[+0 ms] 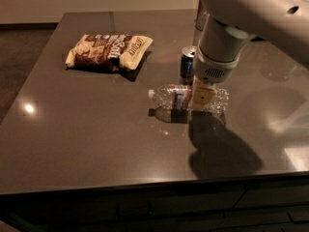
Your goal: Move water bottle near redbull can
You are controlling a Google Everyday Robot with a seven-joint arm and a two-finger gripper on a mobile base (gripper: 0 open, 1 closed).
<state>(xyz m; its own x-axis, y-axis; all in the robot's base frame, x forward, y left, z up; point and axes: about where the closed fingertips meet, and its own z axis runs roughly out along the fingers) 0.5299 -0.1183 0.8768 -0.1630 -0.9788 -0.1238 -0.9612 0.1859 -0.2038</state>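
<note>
The water bottle [176, 96] lies on its side at the middle of the dark table, white cap pointing left. My gripper [201, 97] comes down from above and is opening around the bottle's right half, over the label band. The redbull can [187, 64] stands upright just behind the bottle, a short gap away, partly hidden by my arm. The bottle's reflection shows on the table right below it; I cannot tell whether it rests on the surface or is held just above it.
A brown and white snack bag [109, 51] lies at the back left of the table [87, 144]. A grey cup [201, 14] stands at the back, mostly hidden by my arm. The table's front edge runs along the bottom.
</note>
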